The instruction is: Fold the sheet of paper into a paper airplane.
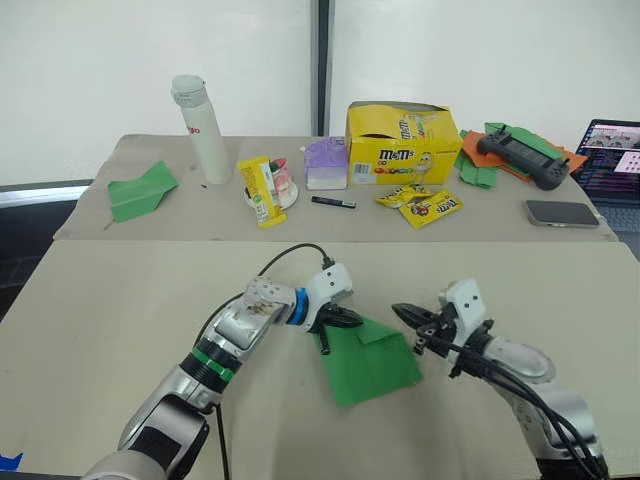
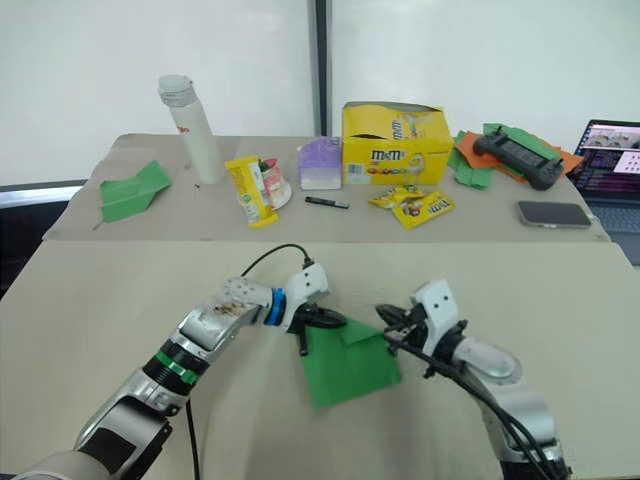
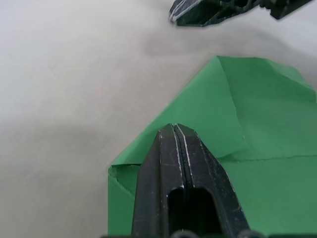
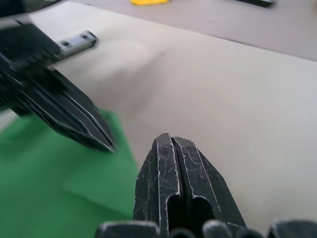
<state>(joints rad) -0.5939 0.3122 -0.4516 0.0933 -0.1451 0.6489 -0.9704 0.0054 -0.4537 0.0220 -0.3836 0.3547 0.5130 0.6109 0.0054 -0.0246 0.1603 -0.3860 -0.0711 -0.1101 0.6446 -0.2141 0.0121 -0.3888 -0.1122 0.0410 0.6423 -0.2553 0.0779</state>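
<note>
The sheet of paper [image 1: 368,362] at lower centre is plain bright green, unpatterned, on my beige table [image 1: 120,300]. My left gripper [image 1: 340,320] and my right gripper [image 1: 404,315] have black fingers on white housings; a blue ring and a green band mark my left arm. At upper centre the candy box [image 1: 403,144] is yellow with printed lettering, beside a lilac carton [image 1: 326,163]. The bottle [image 1: 200,128] at upper left is white. Far left lies a green paper plane [image 1: 141,190].
</note>
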